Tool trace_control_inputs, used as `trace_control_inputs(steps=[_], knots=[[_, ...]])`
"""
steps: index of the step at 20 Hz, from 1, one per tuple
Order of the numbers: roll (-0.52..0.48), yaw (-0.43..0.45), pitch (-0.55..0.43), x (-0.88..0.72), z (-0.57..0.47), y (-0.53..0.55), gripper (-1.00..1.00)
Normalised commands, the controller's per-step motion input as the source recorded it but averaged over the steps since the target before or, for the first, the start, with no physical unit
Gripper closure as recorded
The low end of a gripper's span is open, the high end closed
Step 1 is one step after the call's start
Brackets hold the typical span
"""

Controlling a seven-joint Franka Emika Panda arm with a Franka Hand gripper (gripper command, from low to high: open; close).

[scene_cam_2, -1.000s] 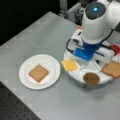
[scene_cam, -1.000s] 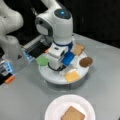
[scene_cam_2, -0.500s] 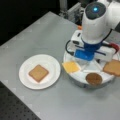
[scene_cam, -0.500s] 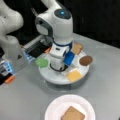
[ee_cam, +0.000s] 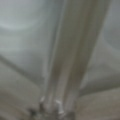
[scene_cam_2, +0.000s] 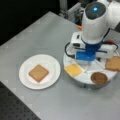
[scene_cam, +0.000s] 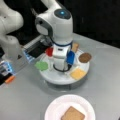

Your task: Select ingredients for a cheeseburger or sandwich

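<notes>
Nearest in a front view, the plate [scene_cam: 51, 110] is sitting on the table with one bread [scene_cam: 73, 115] square lying flat on it. That is all there is of the sandwich so far. Being square, the slice has no long axis. It is lying as a diamond, one corner pointing far toward the tray [scene_cam: 62, 81] and the opposite corner pointing near.

Beyond the plate, the round divided tray is holding the other ingredients, each in its own section. The cheese [scene_cam: 78, 73] is lying at the near edge, the lettuce [scene_cam: 41, 65] at the left, the patty [scene_cam: 85, 57] at the right. The tomato [scene_cam: 49, 51] and the second bread [scene_cam: 74, 47] are lying at the far side.

The gripper [scene_cam: 60, 68] is hanging straight down over the tray's middle, between the pieces and close to the tray floor. It is carrying nothing that shows, and the arm is hiding its tips, so I cannot tell whether the jaws are open or closed. The wrist view is showing only a pale ridge of the tray, very close.

Over the last second the gripper is turning and the tray is rotating with it. The arm is staying planted at the tray's centre, every piece is moving round with the tray, and the plate is gaining nothing. I judge the work to be at the picking stage, with no second ingredient lifted yet.
</notes>
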Motion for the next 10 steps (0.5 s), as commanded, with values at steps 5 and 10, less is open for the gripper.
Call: trace_control_inputs(steps=[5,10], knots=[[0.158,0.38,-0.057,-0.22,-0.22,-0.07,-1.0],[0.135,0.318,-0.065,-0.17,-0.22,-0.04,-1.0]])
